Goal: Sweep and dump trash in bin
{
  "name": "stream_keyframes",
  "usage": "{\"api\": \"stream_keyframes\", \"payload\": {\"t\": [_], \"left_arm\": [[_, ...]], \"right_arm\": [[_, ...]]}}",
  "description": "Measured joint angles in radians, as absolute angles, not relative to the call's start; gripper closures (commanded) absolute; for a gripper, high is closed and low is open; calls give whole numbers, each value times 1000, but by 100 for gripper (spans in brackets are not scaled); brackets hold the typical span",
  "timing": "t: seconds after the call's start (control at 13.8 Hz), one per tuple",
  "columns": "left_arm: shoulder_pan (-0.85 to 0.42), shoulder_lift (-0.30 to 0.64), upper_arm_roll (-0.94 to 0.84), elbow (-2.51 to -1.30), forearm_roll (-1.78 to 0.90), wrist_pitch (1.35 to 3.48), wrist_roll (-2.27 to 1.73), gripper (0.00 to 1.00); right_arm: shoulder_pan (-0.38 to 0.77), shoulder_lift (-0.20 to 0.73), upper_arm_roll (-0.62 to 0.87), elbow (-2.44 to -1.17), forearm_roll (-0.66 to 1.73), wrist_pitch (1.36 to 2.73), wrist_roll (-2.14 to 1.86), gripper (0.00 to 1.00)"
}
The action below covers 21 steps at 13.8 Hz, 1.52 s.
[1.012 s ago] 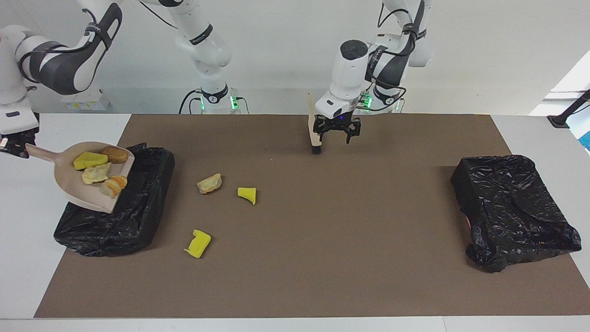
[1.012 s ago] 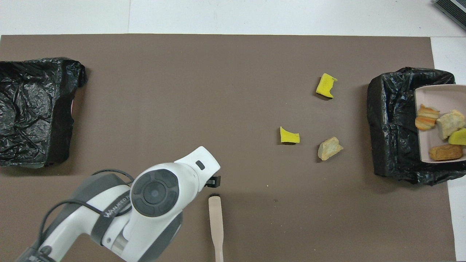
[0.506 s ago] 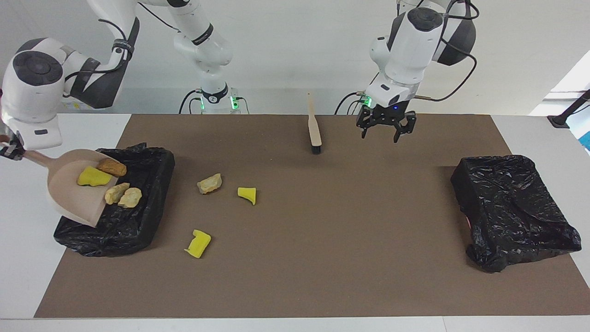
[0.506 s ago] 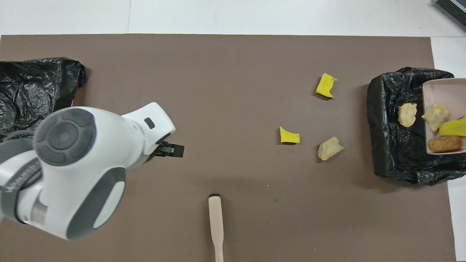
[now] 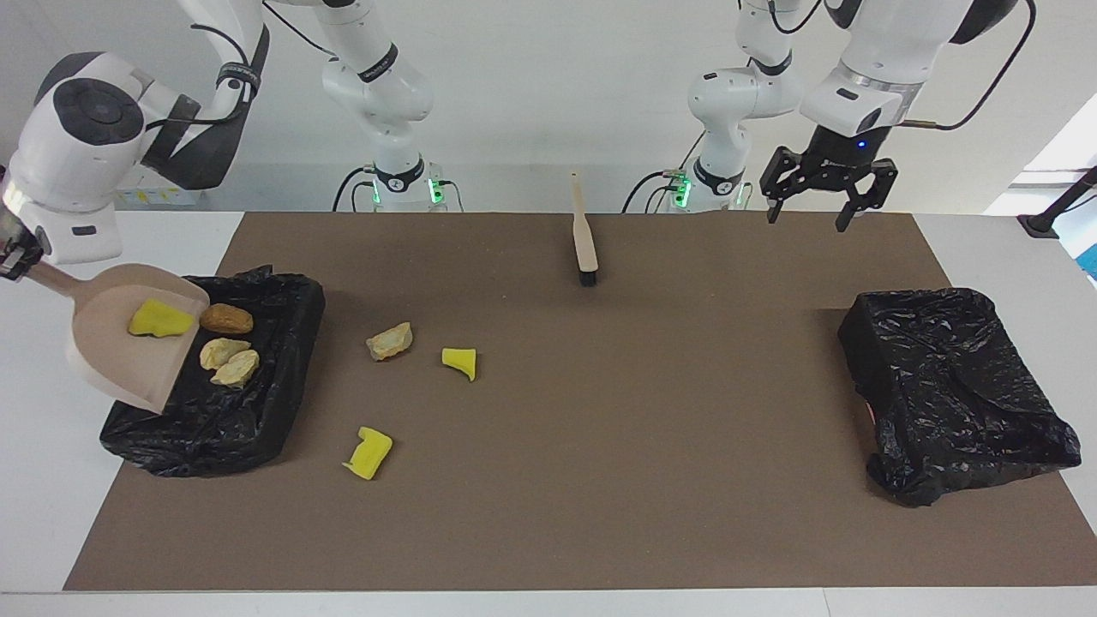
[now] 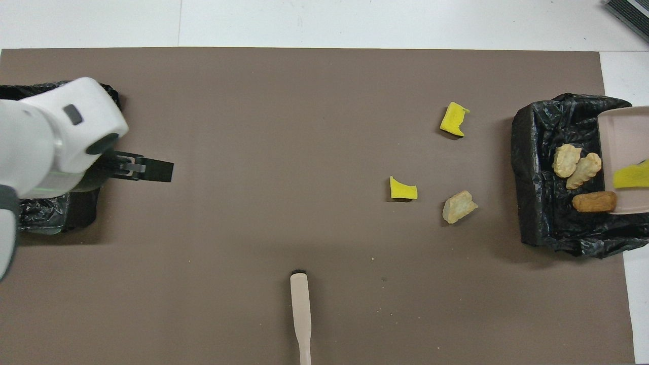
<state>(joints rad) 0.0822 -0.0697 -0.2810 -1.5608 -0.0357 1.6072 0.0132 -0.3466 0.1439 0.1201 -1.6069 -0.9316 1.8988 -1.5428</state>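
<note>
Right gripper [image 5: 10, 261] clamped on the handle of the beige dustpan [image 5: 111, 356], fingers pressed onto that handle at the right arm's end of the table. Dustpan tilted, mouth down over the black-lined bin [image 5: 248, 403]. One yellow foam chunk [image 5: 158, 319] in the pan, just past the fingers. Brown crusty lump [image 5: 227, 319] at the pan's lip; two tan lumps [image 5: 227, 360] lying in the bin below.

Left gripper [image 5: 818, 193] raised, fingers spread wide, holding nothing, near the second black-bagged bin [image 5: 951, 386] at the left arm's end.

Well apart from both sets of fingers, on the brown mat [image 5: 600, 480]: tan lump [image 5: 390, 341], yellow chunk [image 5: 460, 361] beside it, another yellow chunk [image 5: 368, 452] farther from the robots. Beige brush [image 5: 585, 236] lying alone near the robots' edge.
</note>
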Motion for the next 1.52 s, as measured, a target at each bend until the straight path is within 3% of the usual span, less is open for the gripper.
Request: {"api": "stream_keyframes", "payload": {"t": [0.36,0.65,1.23,1.52], "left_arm": [[119,9,-277,-1422,-35,1511,16,0],[128,17,-278,-1404,-33,1510,16,0],[153,17,-277,-1402,8,1510,45,0],[-15,16,-73,-1402,26,1509,89,0]], "right_arm": [[-276,90,129,-1683,-1029,1928,-1528,100],[-286,57,122,-1745,-1042,1977,-1511,100],[-299,44,116,-1731,-986,2010,-1549,100],[-294,46,118,-1731,-980,2011,-1530,100]]}}
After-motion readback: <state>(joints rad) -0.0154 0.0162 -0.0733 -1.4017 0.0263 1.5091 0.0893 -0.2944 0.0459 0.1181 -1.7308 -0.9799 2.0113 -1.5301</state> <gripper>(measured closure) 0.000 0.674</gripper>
